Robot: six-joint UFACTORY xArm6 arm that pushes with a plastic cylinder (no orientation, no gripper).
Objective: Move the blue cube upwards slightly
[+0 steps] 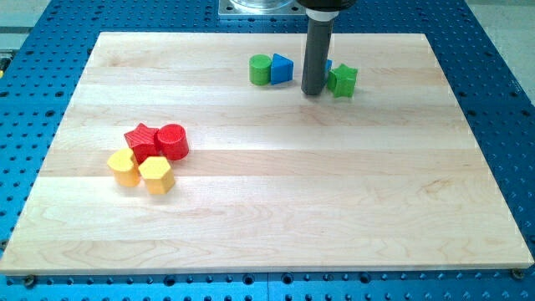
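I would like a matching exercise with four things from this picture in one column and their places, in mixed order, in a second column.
Things:
1. green star block
2. my tip
3. red star block
4. green cylinder block

Places:
A. touching the blue block on that block's left
B. lower left group, beside the red cylinder
C. just right of the rod
D. between the blue block and the green star

Pairs: 1-C, 2-D, 3-B, 4-A
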